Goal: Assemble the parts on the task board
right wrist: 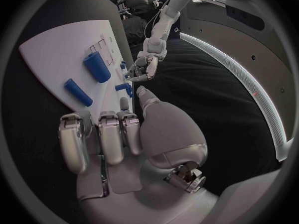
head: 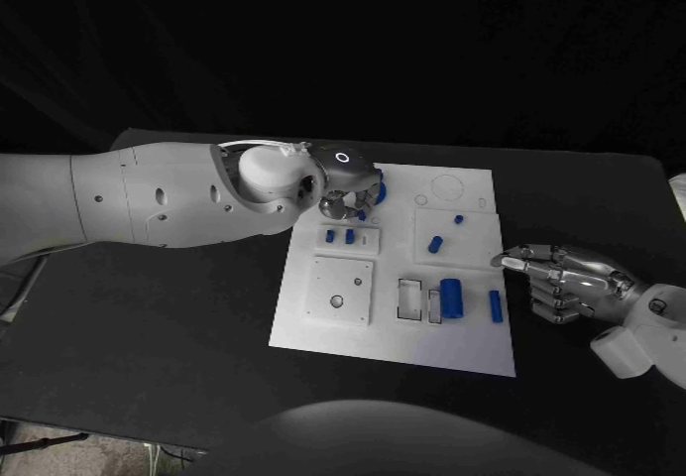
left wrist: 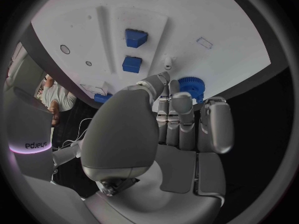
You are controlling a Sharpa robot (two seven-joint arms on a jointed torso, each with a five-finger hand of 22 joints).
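The white task board lies mid-table. My left hand hovers over its far left corner, with thumb and fingertips closed on a small blue piece beside a blue gear, which the hand partly hides. A white peg and two blue blocks lie just nearer. My right hand hovers beside the board's right edge, fingers curled in and holding nothing.
On the board lie a thick blue cylinder, a slim blue rod, a short blue cylinder and a tiny blue piece. A raised square plate sits near left. A white object is at the table's right edge.
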